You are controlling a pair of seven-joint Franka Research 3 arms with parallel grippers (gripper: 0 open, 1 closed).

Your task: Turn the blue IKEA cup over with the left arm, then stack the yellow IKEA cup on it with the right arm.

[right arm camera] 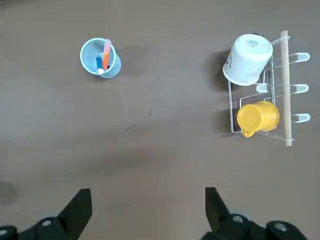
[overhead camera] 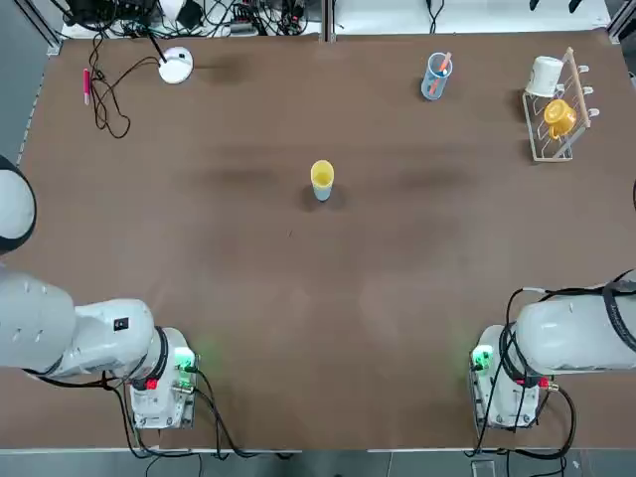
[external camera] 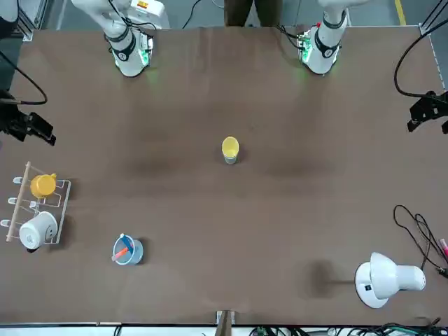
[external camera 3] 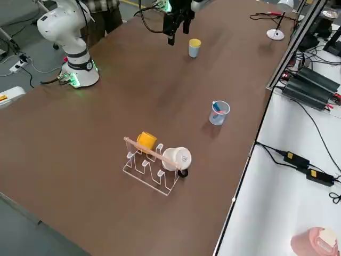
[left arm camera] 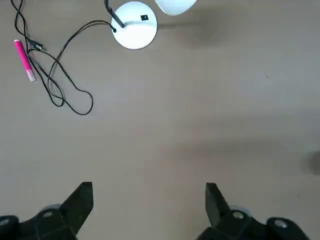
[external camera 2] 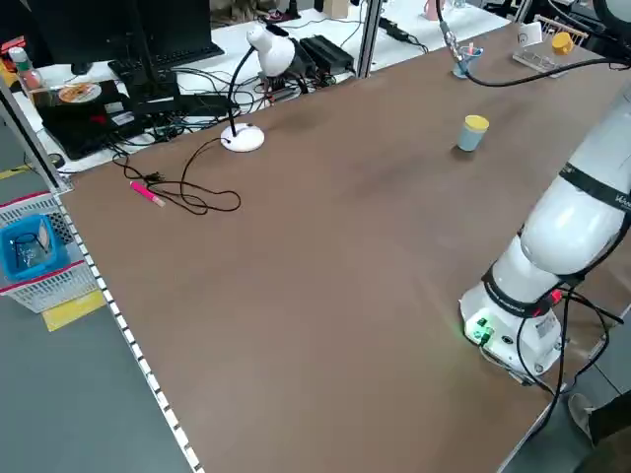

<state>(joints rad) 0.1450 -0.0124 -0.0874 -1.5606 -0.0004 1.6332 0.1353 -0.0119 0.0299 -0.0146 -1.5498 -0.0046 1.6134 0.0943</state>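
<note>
The yellow IKEA cup (overhead camera: 322, 175) sits on top of the blue IKEA cup (overhead camera: 323, 193) in the middle of the table; most of the blue cup's outside shows under the yellow rim. The side views show the same stack, yellow cup (external camera 2: 476, 124) over blue cup (external camera 2: 469, 141). Both arms are drawn back, far from the stack. My left gripper (left arm camera: 149, 200) hangs open and empty high over the table's left part, near the lamp. My right gripper (right arm camera: 147, 202) hangs open and empty high over the right part, near the rack. Neither wrist view shows the cups.
A white desk lamp (overhead camera: 176, 65) with a looped black cable and a pink pen (overhead camera: 86, 84) lie at the far left. A see-through blue tumbler (overhead camera: 435, 77) with sticks stands far right of centre. A rack (overhead camera: 567, 142) holds a white mug (overhead camera: 545, 76) and an orange-yellow mug (overhead camera: 559, 117).
</note>
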